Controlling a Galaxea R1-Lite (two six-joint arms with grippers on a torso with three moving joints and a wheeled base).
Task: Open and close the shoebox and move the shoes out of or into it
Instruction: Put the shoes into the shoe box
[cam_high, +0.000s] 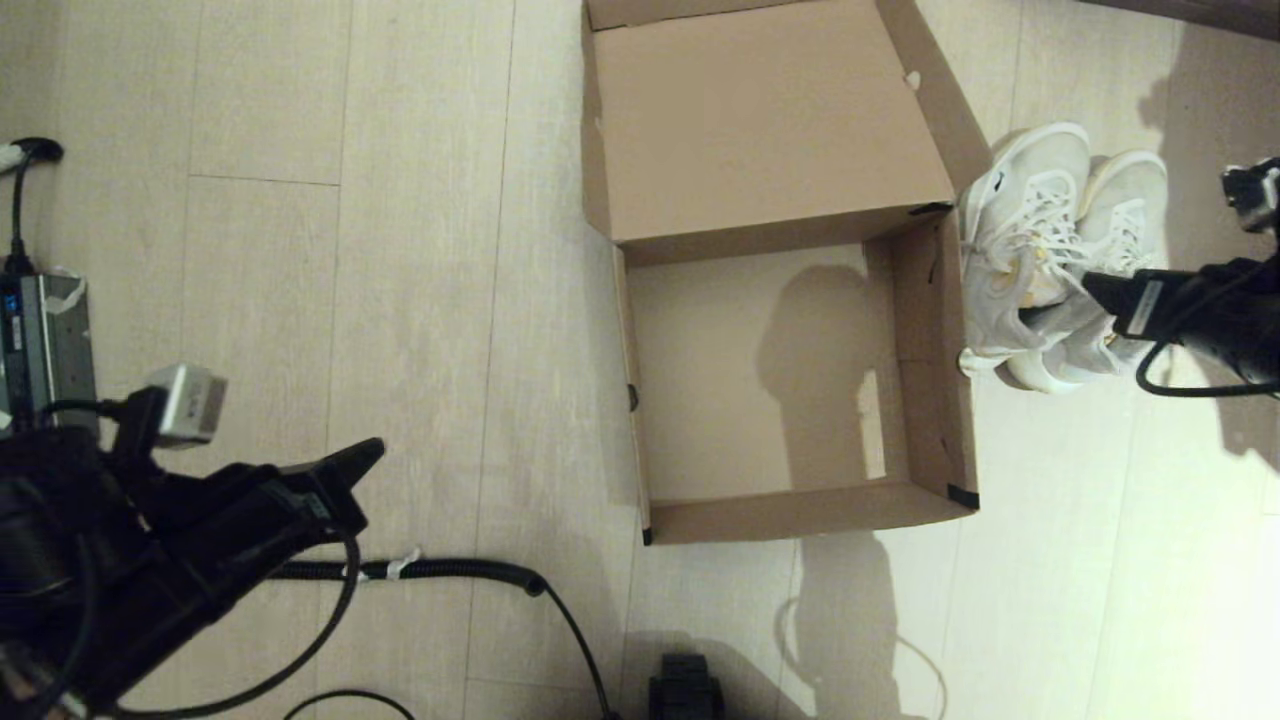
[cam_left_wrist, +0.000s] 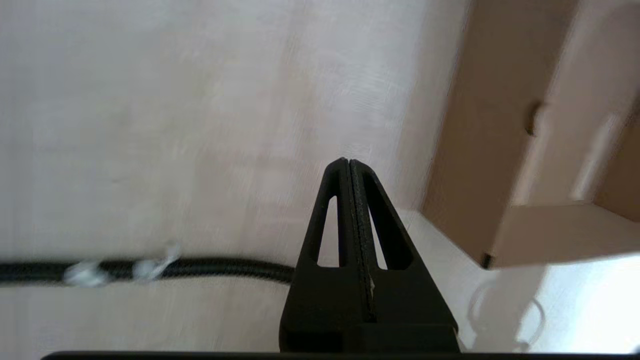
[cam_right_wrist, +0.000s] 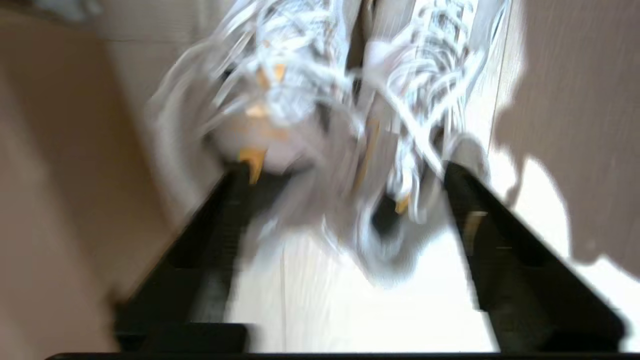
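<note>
- The shoebox (cam_high: 780, 380) sits open on the pale wood floor (cam_high: 420, 300) in the centre of the head view, its lid (cam_high: 770, 120) folded back toward the top of the frame and its tray showing bare cardboard inside.
- Black tape marks the box's near right corner and the corner by the hinge on the right side.
- The shoes (cam_high: 1060, 250) stand side by side on the floor at the right of the frame, just beside the box's right wall, toes toward the top of the frame.
- The right gripper (cam_high: 1095, 285) reaches in from the right edge and is at the heel end of the pair.
- In the right wrist view its fingers (cam_right_wrist: 470, 200) are spread wide, one on each outer side of the shoes (cam_right_wrist: 340, 115) (the picture is smeared, so whether either pad actually touches a shoe is hard to tell).
- The left gripper (cam_high: 370, 455) hangs over the floor at the lower left of the head view, well apart from the box.
- In the left wrist view the left gripper (cam_left_wrist: 349, 162) has its fingers pressed together with nothing between them.
- A black corrugated cable (cam_high: 450, 570) lies on the floor near the bottom of the head view, by the left arm.
</note>
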